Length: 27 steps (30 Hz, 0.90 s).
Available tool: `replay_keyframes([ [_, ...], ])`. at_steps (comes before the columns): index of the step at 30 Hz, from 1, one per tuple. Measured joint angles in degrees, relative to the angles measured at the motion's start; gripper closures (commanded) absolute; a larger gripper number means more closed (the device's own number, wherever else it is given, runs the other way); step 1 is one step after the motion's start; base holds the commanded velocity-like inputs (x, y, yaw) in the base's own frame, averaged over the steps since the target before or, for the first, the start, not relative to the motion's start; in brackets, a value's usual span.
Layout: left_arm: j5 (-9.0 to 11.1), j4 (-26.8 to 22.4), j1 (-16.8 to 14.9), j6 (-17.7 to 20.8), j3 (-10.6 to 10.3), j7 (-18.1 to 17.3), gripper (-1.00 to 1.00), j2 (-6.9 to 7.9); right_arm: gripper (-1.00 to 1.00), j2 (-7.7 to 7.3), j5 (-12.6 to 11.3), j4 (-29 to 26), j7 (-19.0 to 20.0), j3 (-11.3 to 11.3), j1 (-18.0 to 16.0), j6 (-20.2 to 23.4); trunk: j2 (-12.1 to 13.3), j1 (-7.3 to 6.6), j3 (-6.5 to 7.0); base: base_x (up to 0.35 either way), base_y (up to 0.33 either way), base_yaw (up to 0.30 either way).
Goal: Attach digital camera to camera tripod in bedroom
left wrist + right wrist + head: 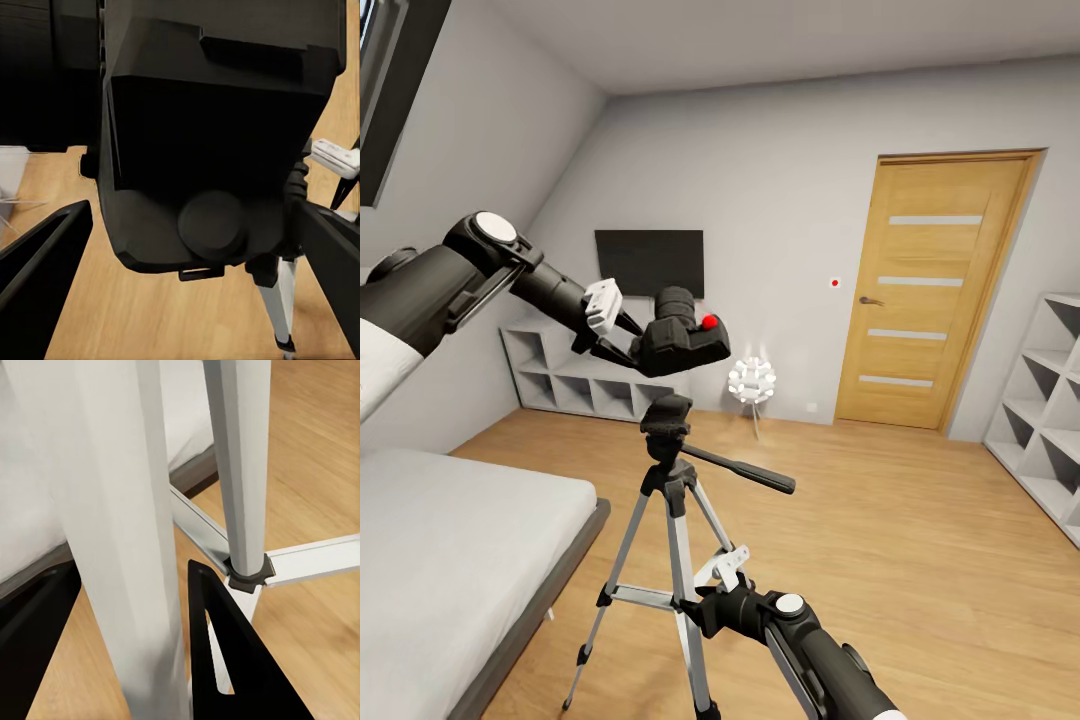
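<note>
Camera raised but not yet mounted. Digital camera (682,340) held in the left gripper (622,335), jaws closed on its body from the side; tilted, lens toward the wall TV (649,262), red button (709,322) up. Hanging just above the black head (666,415) of the camera tripod (670,520), a small gap between the two in the head view, so no contact with the mounting plate yet.

Seen from the left wrist: camera top (217,150) close up, black fingers (45,255) on either side, a tripod leg (279,315) and wood floor (150,322) below.

Right gripper (705,605) low at the tripod, jaws around a silver leg (120,532), one finger (232,660) beside it; whether clamped tight or merely bracketing, cannot tell. Likely steadying the stand.

Tripod upright on the floor beside the grey bed (450,540), pan handle (745,470) pointing toward the oak door (940,290).

Done, by the look of it: pickup, carry, rough alignment. Left: level the camera, lower it onto the head, release.
</note>
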Motion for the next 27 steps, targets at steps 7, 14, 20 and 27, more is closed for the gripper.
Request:
replay_keyframes([
  [7,3.4,4.3,-2.8,-4.1,-7.6,0.0,1.0,-0.58,1.0,-0.02,0.0,0.0,0.0,0.0,0.0,0.0,0.0,0.0,0.0,0.0,0.0,0.0],
  [14,4.9,7.8,-3.5,-5.7,-10.9,-0.1,1.0,-1.08,1.0,-0.02,-0.1,0.0,0.0,0.0,0.0,0.0,0.0,0.0,0.0,0.0,0.0,0.0],
  [20,5.6,9.6,-4.8,-8.3,-16.5,-0.1,1.0,-1.47,1.0,-0.02,0.0,0.0,0.0,0.0,0.0,0.0,0.0,0.0,0.0,0.0,0.0,0.0],
  [27,5.5,12.7,-5.7,-9.3,-19.5,-0.1,1.0,-3.05,1.0,-0.02,0.1,0.0,0.0,0.0,0.0,0.0,0.0,0.0,0.0,0.0,0.0,0.0],
])
